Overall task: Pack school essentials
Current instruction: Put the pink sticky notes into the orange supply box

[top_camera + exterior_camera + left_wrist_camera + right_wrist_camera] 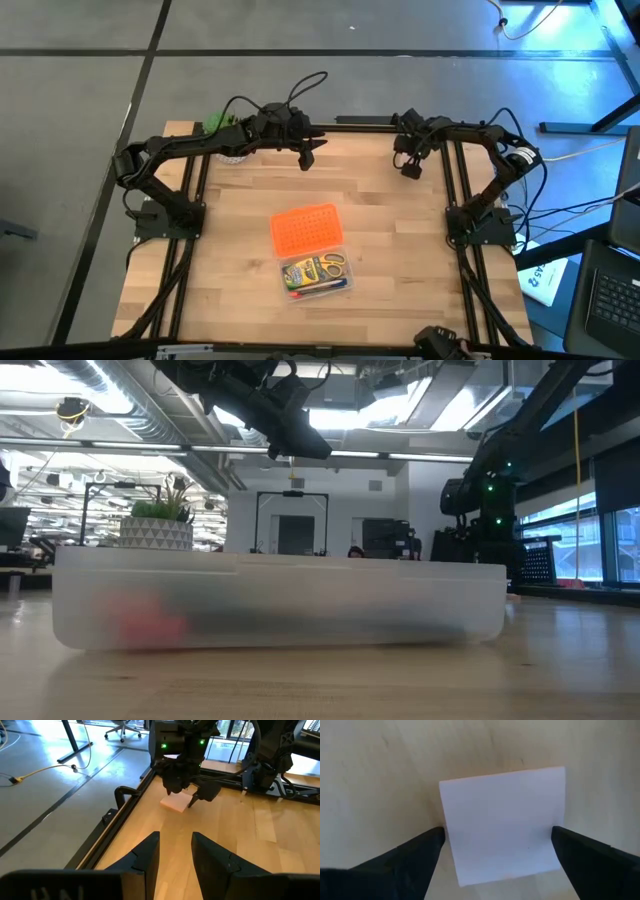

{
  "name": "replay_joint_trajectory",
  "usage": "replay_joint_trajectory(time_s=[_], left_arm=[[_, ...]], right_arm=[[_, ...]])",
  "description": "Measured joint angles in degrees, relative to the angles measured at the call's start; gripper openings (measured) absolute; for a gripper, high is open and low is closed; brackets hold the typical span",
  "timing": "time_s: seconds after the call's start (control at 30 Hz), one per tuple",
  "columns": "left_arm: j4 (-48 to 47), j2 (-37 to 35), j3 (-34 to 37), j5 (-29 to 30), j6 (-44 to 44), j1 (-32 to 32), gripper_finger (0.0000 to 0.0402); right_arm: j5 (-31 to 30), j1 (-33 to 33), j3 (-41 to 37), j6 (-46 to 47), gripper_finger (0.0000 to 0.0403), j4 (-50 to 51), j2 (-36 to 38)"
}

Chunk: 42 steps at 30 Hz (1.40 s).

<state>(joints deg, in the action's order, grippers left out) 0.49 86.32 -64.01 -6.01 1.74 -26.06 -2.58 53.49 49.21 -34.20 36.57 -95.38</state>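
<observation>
The pale pink note pad (502,820) lies flat on the wooden table near its far right part, and also shows in the left wrist view (174,804). My right gripper (498,834) is open and points down over the pad, one finger on either side of it (410,167). My left gripper (176,840) is open and empty, hanging in the air over the table's far middle (308,157). The clear case (316,273) in the near middle holds yellow-handled scissors (333,265), the crayon box (299,272) and pencils (322,287). My right gripper comes at the note pad from above, pointing down, with its fingers (422,847) beside two opposite edges of the pad (447,827). The pad lies flat on the table. I cannot tell whether the fingers touch it.
The case's orange perforated lid (305,230) lies open on the far side of the case. A green potted plant (218,127) stands at the far left, partly under the left arm. In the low view the case's frosted wall (280,605) fills the foreground. Black frame rails (190,240) run along both sides.
</observation>
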Motion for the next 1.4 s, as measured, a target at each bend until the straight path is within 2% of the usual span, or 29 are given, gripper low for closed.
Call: replay_joint_trajectory(time_s=[0.27, 0.47, 0.57, 0.77, 0.87, 1.0, 1.4], left_arm=[[0.02, 0.0, 0.0, 0.0, 0.0, 0.0, 0.0105], [0.02, 0.0, 0.0, 0.01, 0.0, 0.0, 0.0105], [0.02, 0.0, 0.0, 0.01, 0.0, 0.0, 0.0105], [0.01, 0.0, 0.0, 0.01, 0.0, 0.0, 0.0105], [0.0, 0.0, 0.0, 0.01, 0.0, 0.0, 0.0105], [0.0, 0.0, 0.0, 0.01, 0.0, 0.0, 0.0105], [0.0, 0.0, 0.0, 0.01, 0.0, 0.0, 0.0105]], right_arm=[[4.16, -0.09, -0.1, -4.86, 0.0378, 0.88, -0.04], [5.41, -0.13, -0.15, -5.15, 0.0379, 0.2, -0.06], [10.56, -0.08, -0.15, -5.34, 0.0379, -0.34, -0.08], [14.33, -0.2, -0.2, -8.17, 0.0379, -0.82, -0.11], [14.16, -0.84, -0.22, -8.55, 0.0378, -1.62, -0.13], [10.42, -2.28, -0.08, -8.28, 0.0378, -3.6, -0.16], [5.45, -4.65, 4.33, -8.93, 0.0378, -1.61, -0.43]])
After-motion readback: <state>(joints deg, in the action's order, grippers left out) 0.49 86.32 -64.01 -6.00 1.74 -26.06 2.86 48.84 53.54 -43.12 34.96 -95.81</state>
